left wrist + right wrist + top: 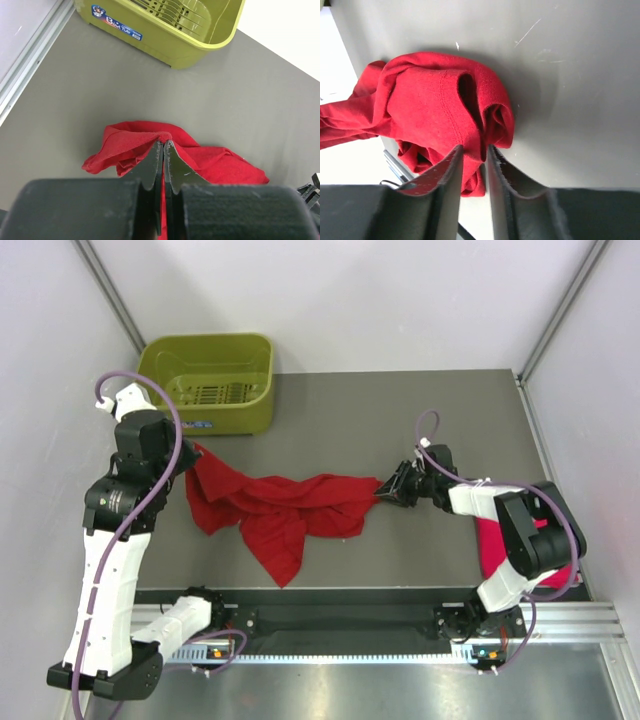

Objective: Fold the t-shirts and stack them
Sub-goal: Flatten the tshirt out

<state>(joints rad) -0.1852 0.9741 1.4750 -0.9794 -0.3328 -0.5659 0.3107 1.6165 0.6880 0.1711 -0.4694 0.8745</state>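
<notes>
**Both grippers pinching the shirt's ends**

Left gripper (pixel 163 142) was clamped shut on a bunched edge of the deep red shirt (pixel 290 505). Right gripper (pixel 475 147) pinched a sleeve hem at the opposite end. The shirt lay crumpled between them. Best move, as judged: pull apart evenly and low to spread it flat. Pink shirt (pixel 488 545) sat behind the right gripper, under its arm. Basket (pixel 250 405) sat just beyond the left gripper and could snag.

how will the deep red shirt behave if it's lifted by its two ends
Probably floppy: the deep red t-shirt is bunched and wrinkled between the left end effector and right end effector. Likely light: small pinches hold it. Its middle would probably sag.
</notes>
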